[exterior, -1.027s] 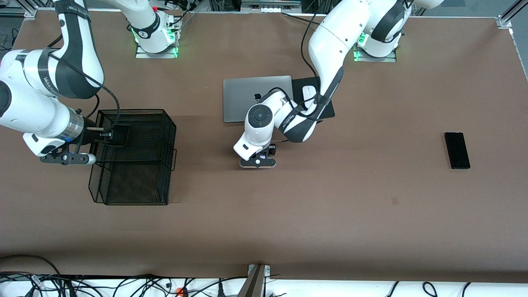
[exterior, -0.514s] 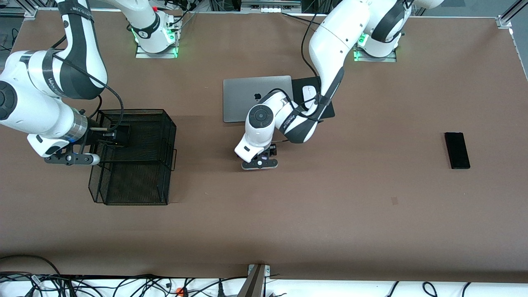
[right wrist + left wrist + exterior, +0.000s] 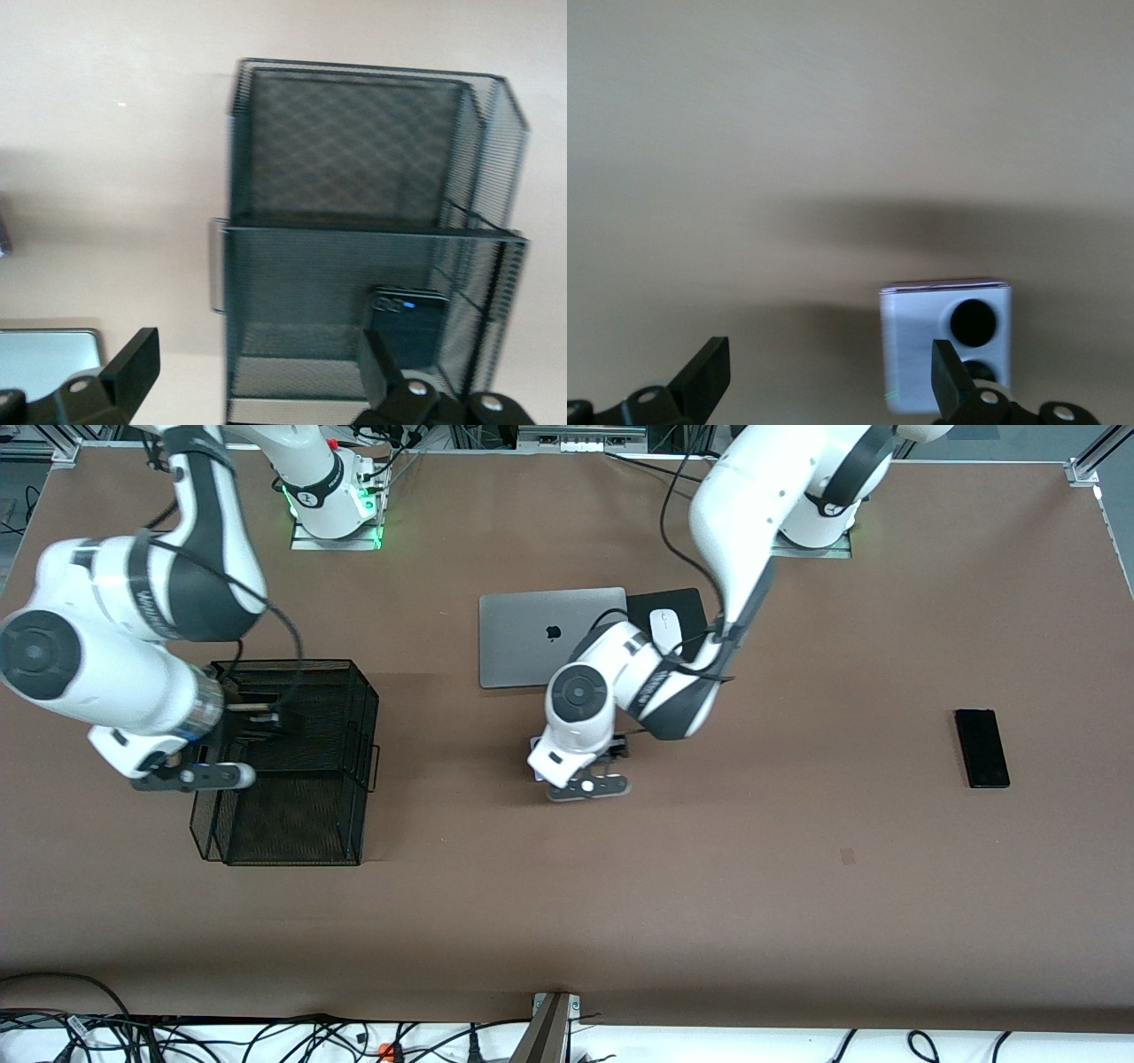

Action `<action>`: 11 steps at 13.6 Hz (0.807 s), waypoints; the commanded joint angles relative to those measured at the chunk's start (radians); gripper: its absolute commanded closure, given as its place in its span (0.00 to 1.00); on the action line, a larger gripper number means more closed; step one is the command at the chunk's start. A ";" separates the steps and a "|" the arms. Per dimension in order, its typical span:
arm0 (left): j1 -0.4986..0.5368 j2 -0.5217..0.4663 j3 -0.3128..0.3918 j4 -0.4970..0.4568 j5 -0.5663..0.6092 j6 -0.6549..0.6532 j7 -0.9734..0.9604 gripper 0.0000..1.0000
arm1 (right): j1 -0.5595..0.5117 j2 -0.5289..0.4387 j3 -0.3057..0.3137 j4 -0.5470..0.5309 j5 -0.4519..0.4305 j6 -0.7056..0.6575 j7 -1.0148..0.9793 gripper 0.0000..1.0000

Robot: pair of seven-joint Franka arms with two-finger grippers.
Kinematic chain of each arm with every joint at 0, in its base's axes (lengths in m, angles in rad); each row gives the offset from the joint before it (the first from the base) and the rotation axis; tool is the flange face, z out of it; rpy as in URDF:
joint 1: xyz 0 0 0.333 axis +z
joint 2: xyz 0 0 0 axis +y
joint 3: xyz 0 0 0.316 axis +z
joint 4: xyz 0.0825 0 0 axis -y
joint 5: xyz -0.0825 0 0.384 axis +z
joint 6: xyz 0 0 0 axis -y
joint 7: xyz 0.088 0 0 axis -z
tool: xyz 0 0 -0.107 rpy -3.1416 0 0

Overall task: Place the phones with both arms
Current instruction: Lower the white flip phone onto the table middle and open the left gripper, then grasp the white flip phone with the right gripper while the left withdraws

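The lilac-white phone (image 3: pixel 921 350) with two black circles lies flat on the brown table, nearer the front camera than the laptop. My left gripper (image 3: pixel 830 363) hangs open just above it, one finger beside the phone's edge and nothing held. In the front view the left hand (image 3: pixel 580 766) hides most of that phone. The squarish black flip phone (image 3: pixel 409 326) rests in the black mesh basket (image 3: pixel 368 691), in the compartment farther from the front camera. My right gripper (image 3: pixel 259 350) is open and empty above the basket. The longer black slab phone (image 3: pixel 982 747) lies alone toward the left arm's end.
A closed silver laptop (image 3: pixel 532 642) lies mid-table, with a white mouse (image 3: pixel 663 627) on a black pad (image 3: pixel 682 600) beside it. The basket's lower compartment (image 3: pixel 288 824), nearer the front camera, holds nothing. Bare brown table spreads between basket, left hand and slab phone.
The left gripper opened, let go of the lilac-white phone and lifted away slightly. The right arm shifted a little above the basket, leaving the black flip phone inside.
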 commanded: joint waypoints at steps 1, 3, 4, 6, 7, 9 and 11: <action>0.070 -0.095 -0.008 -0.056 -0.012 -0.150 0.157 0.00 | 0.042 0.091 0.047 0.112 0.032 -0.022 0.132 0.00; 0.130 -0.147 0.007 -0.090 0.021 -0.286 0.252 0.00 | 0.047 0.188 0.145 0.224 0.032 0.006 0.171 0.00; 0.161 -0.188 0.004 -0.140 0.087 -0.310 0.316 0.00 | 0.047 0.240 0.190 0.274 0.033 0.035 0.174 0.00; 0.248 -0.281 0.006 -0.276 0.164 -0.294 0.413 0.00 | 0.068 0.321 0.248 0.310 0.028 0.134 0.189 0.00; 0.282 -0.312 0.006 -0.324 0.195 -0.273 0.456 0.00 | 0.093 0.354 0.250 0.309 0.029 0.188 0.191 0.00; 0.352 -0.366 0.004 -0.407 0.238 -0.222 0.544 0.00 | 0.145 0.418 0.250 0.309 0.029 0.271 0.243 0.00; 0.426 -0.432 0.006 -0.516 0.282 -0.136 0.627 0.00 | 0.198 0.490 0.247 0.309 0.019 0.371 0.301 0.00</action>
